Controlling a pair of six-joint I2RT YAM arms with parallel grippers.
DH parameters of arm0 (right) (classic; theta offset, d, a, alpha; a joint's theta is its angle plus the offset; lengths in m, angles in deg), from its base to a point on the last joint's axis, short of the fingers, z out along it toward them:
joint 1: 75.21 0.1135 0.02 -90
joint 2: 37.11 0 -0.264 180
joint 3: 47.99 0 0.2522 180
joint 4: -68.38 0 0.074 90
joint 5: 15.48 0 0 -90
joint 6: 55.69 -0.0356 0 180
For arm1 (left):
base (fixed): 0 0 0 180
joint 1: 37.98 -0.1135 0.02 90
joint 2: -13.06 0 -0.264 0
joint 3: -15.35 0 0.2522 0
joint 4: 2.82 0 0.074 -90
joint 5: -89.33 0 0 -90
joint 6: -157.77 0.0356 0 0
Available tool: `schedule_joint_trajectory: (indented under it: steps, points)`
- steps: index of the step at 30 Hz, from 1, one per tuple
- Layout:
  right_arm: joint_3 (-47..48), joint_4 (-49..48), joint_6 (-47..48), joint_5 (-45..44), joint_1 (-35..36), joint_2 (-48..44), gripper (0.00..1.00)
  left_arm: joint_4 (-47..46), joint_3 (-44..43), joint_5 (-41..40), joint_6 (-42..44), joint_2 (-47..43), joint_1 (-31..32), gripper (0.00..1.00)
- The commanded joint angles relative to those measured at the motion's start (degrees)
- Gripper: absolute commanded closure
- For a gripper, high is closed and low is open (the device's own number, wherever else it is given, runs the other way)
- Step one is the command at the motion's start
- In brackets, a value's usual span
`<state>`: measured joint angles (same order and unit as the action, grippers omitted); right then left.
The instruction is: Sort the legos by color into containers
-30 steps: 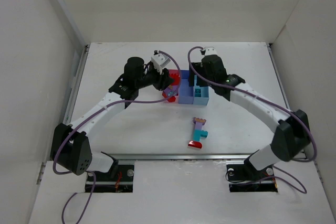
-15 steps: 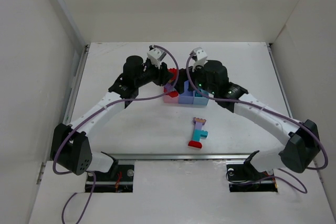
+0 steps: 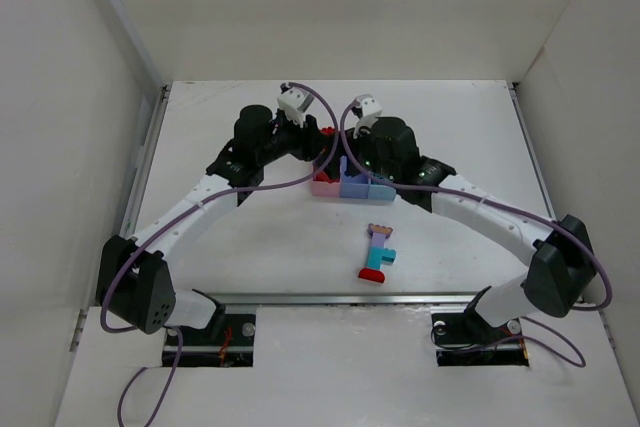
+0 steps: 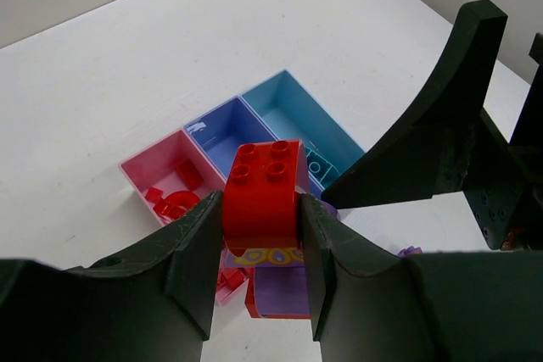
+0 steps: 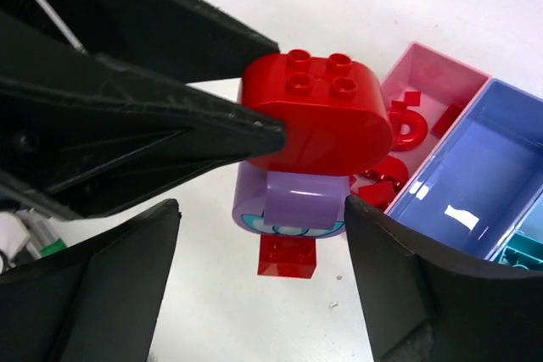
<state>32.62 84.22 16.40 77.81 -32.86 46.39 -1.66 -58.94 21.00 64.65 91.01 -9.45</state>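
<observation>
Left wrist view first, Ben: what has the left gripper (image 4: pixel 261 239) got?

Ben: It is clamped narrow on the red brick (image 4: pixel 261 188) that tops a clump (image 5: pixel 297 167). A lavender piece (image 5: pixel 293 201) and a small red brick (image 5: pixel 287 258) hang under it. The right gripper (image 5: pixel 263 209) stands wide, a finger on either side of that lower part, touching nothing I can see.

Ana: And the bins?

Ben: Below both grippers, just towards the arm bases. The pink bin (image 4: pixel 157 167) holds several red pieces (image 4: pixel 170 201), and the light blue bin (image 4: pixel 293 120) holds a teal brick (image 4: pixel 318 163). No brick shows in the purple-blue bin (image 4: pixel 229 137).

Ana: So how far along?

Ben: Past the start, I'd judge, but not near the end. This clump needs pulling apart, with red going to pink and lavender presumably to purple-blue. A second clump (image 3: pixel 378 254) of purple, teal and red lies on the table (image 3: pixel 250 237). It is well apart from both grippers on the base side, and not yet taken apart.
</observation>
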Motion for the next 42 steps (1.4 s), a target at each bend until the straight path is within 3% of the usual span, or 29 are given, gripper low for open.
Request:
schedule_joint_trajectory:
  steps: [1, 6, 10, 13, 16, 17, 21, 25, 29, 33, 42]
  points:
    - [2.85, -3.41, -1.95, -2.59, 0.19, 1.22, 0.18, -2.96, -3.10, 0.57, -1.19, -0.61, 0.38, 1.00]
    - [4.08, -3.41, -1.95, -3.28, 0.19, 3.24, 0.25, -2.43, -3.10, 0.57, -1.19, -0.61, 0.38, 1.00]
    - [5.83, -3.41, -1.95, -2.68, 0.19, 3.95, 0.47, -1.82, -3.63, 1.18, -1.19, -0.61, 0.38, 1.00]
    - [5.84, -3.41, -1.34, -2.67, 0.19, 5.17, 0.56, -1.29, -3.63, 1.80, -1.72, -0.61, 0.38, 1.00]
    - [6.36, -3.41, -1.34, -2.67, 0.19, 5.18, 0.73, -0.76, -3.63, 2.32, -1.72, -0.61, 0.38, 1.00]
    - [6.36, -3.41, -1.34, -2.67, 0.19, 5.18, 0.83, -0.76, -3.63, 2.32, -1.72, -0.61, 0.38, 1.00]
    - [5.23, -3.41, -1.34, -3.20, 0.19, 5.18, 0.98, -0.76, -3.63, 1.80, -1.72, -0.61, 0.38, 1.00]
    - [4.08, -3.41, -1.34, -3.20, 0.19, 4.04, 1.00, -0.76, -3.63, -0.48, -0.49, -0.61, 0.38, 1.00]
    - [2.14, -3.41, -1.34, -4.43, 0.19, 2.37, 1.00, -1.98, -1.08, -7.93, 1.35, -0.61, 0.38, 1.00]
    - [1.53, 1.24, -1.34, -7.50, 0.19, 1.84, 1.00, -3.83, 1.02, -11.82, 2.58, -0.08, 0.38, 1.00]
    - [-2.51, 7.39, -0.81, -9.44, 0.19, -0.01, 1.00, -8.75, 0.24, -12.35, 0.57, 1.06, 0.38, 1.00]
